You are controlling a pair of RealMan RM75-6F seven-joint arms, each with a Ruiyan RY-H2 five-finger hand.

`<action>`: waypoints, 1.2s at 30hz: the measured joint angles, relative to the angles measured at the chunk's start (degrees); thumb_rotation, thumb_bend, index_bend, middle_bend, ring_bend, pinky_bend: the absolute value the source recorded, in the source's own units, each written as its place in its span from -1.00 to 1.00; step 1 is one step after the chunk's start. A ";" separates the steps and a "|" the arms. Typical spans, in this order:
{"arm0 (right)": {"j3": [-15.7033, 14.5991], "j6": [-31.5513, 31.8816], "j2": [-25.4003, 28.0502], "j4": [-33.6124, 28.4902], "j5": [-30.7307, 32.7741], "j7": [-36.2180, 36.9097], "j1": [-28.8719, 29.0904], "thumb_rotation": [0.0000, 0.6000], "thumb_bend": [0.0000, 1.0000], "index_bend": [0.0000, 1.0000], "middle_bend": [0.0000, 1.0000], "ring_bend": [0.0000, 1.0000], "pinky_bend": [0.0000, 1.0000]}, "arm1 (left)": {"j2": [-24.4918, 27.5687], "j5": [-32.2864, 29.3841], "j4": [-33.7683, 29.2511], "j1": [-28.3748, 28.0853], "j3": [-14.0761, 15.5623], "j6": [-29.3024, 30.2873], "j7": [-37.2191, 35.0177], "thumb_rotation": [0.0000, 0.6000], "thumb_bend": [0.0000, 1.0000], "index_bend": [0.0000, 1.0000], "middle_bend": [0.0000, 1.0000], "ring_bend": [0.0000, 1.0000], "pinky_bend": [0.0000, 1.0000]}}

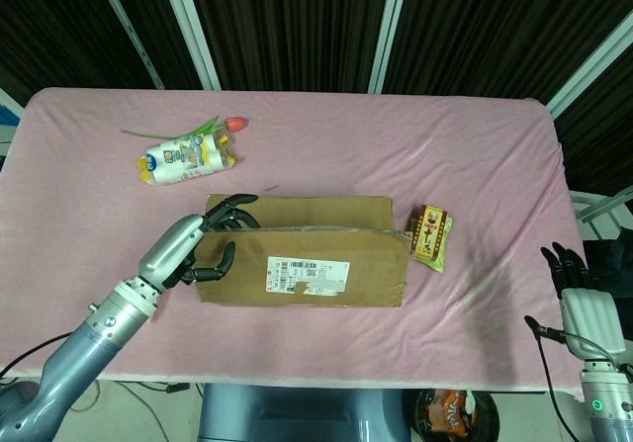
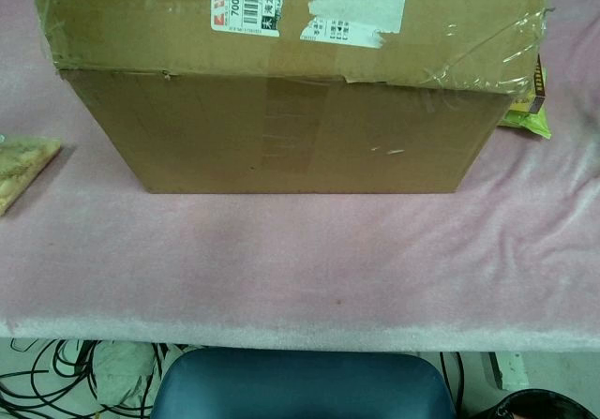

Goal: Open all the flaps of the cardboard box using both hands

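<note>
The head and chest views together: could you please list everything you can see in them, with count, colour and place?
cardboard box: one, brown with a white label, table centre, near top flap lifting
tulip: one, red head with green stem, far left of table
snack bag: one, white, yellow and blue, just in front of the tulip
snack packet: one, red and gold on green, touching the box's right end
flat packet: one, tan, left of the box
tablecloth: one, pink, covering the table
chair: one, blue, below the table's near edge
left hand: grey and black, gripping the near flap's left end
right hand: grey and black, off the table's right side, holding nothing
</note>
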 measured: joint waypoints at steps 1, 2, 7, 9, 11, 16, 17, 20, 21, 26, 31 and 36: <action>0.01 -0.01 0.00 -0.02 0.09 -0.03 -0.01 1.00 -0.60 -1.00 -1.00 -1.00 -0.58 | 0.33 1.52 -0.70 0.57 0.30 0.20 -0.71 1.00 0.28 -0.76 -0.38 -0.32 -0.16; 0.03 -0.02 0.00 -0.05 0.15 -0.06 -0.02 1.00 -0.60 -1.00 -1.00 -1.00 -0.58 | 0.58 2.74 -1.21 1.00 0.55 0.35 -1.31 1.00 0.28 -0.76 -0.38 -0.32 -0.16; 0.04 0.03 -0.02 -0.15 0.20 -0.17 -0.05 1.00 -0.60 -1.00 -1.00 -1.00 -0.58 | 2.00 9.85 -3.88 3.25 2.31 1.14 -5.43 1.00 0.28 -0.76 -0.38 -0.32 -0.16; 0.04 0.04 -0.01 -0.19 0.24 -0.16 -0.07 1.00 -0.60 -1.00 -1.00 -1.00 -0.58 | 2.48 12.25 -4.61 3.92 3.01 1.43 -6.80 1.00 0.27 -0.76 -0.38 -0.32 -0.16; 0.06 0.04 -0.02 -0.18 0.28 -0.21 -0.08 1.00 -0.60 -1.00 -1.00 -1.00 -0.58 | 2.91 14.97 -5.07 4.53 3.87 1.72 -8.27 1.00 0.27 -0.76 -0.38 -0.32 -0.16; 0.09 0.05 -0.03 -0.25 0.44 -0.23 -0.13 1.00 -0.60 -1.00 -1.00 -1.00 -0.58 | 3.90 21.25 -5.49 5.72 6.32 2.39 -11.91 1.00 0.24 -0.76 -0.38 -0.32 -0.17; 0.10 0.03 -0.02 -0.27 0.46 -0.24 -0.12 1.00 -0.60 -1.00 -1.00 -1.00 -0.58 | 4.09 22.24 -5.52 5.89 6.75 2.53 -12.54 1.00 0.20 -0.76 -0.38 -0.32 -0.17; 0.13 0.01 -0.01 -0.42 0.60 -0.26 -0.14 1.00 -0.60 -1.00 -1.00 -1.00 -0.58 | 4.81 25.29 -5.60 6.46 8.02 3.38 -14.25 1.00 0.04 -0.77 -0.38 -0.32 -0.18; 0.13 0.02 -0.01 -0.44 0.60 -0.28 -0.14 1.00 -0.60 -1.00 -1.00 -1.00 -0.58 | 5.10 26.10 -5.61 6.64 8.38 3.81 -14.68 1.00 -0.01 -0.77 -0.39 -0.33 -0.18; 0.16 0.12 0.00 -0.51 0.59 -0.28 -0.18 1.00 -0.60 -1.00 -1.00 -1.00 -0.58 | 7.26 28.01 -5.65 7.12 9.97 5.22 -15.09 1.00 -0.23 -0.79 -0.42 -0.36 -0.20; 0.18 0.20 0.00 -0.65 0.67 -0.33 -0.26 1.00 -0.60 -1.00 -1.00 -1.00 -0.58 | 8.56 28.68 -5.65 6.98 11.03 5.56 -15.46 1.00 -0.30 -0.80 -0.44 -0.39 -0.22; 0.12 0.25 -0.16 -0.36 0.76 -0.29 -0.36 1.00 -0.60 -1.00 -1.00 -1.00 -0.58 | 9.54 29.91 -5.65 6.65 12.07 5.26 -17.27 1.00 -0.33 -0.81 -0.45 -0.39 -0.22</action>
